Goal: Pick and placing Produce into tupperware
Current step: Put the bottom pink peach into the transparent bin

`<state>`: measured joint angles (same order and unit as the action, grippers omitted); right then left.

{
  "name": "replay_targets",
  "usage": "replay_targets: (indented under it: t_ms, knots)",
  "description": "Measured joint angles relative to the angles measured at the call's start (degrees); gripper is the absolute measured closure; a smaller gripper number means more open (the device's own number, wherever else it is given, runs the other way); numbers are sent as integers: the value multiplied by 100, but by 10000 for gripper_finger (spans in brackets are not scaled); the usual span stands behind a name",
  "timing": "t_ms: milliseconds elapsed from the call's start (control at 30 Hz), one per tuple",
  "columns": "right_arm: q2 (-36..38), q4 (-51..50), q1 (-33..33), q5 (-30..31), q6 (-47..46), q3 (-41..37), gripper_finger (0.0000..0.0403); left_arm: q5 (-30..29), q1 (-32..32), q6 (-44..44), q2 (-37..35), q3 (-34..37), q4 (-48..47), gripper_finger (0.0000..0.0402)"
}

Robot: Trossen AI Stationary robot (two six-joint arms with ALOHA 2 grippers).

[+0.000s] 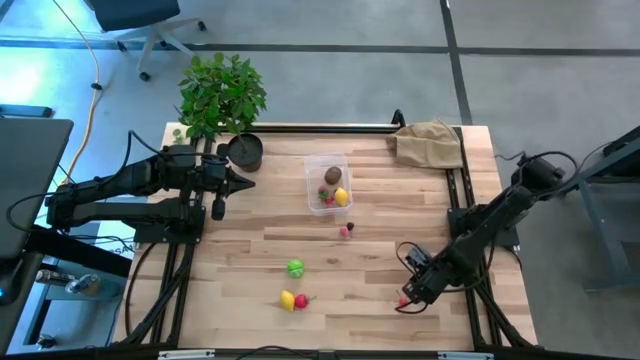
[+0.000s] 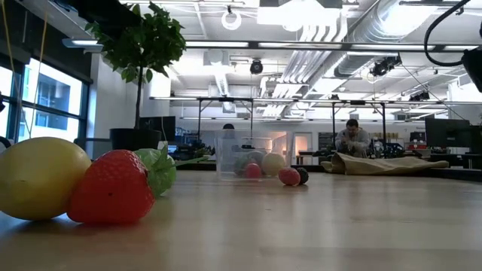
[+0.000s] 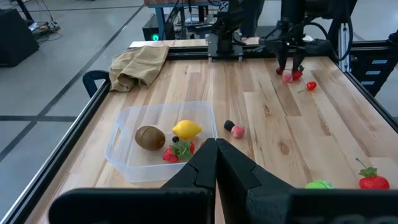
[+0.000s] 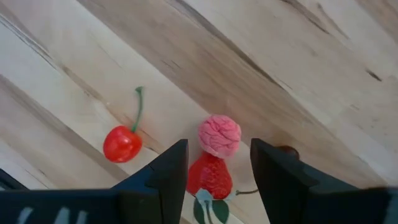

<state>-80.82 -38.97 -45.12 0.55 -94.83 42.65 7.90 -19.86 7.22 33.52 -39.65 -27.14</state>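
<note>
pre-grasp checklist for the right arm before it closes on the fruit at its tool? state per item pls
1. Right tool open: ok.
2. Strawberry between its fingers: ok.
3. Only one item in the gap: not ok, pink raspberry sits right at the fingertips.
4. Cherry outside the gap: ok.
5. Tupperware has room: ok, holds a kiwi, lemon and berries only.
6. Left tool shut, parked beside the tub: ok.
</note>
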Motion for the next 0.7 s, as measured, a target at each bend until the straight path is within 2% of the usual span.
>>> replay_targets:
  t_ms: [700]
  knots:
    - [-691,463,9,-107,-51,4,237,0,-2,0,0,2,-2,401]
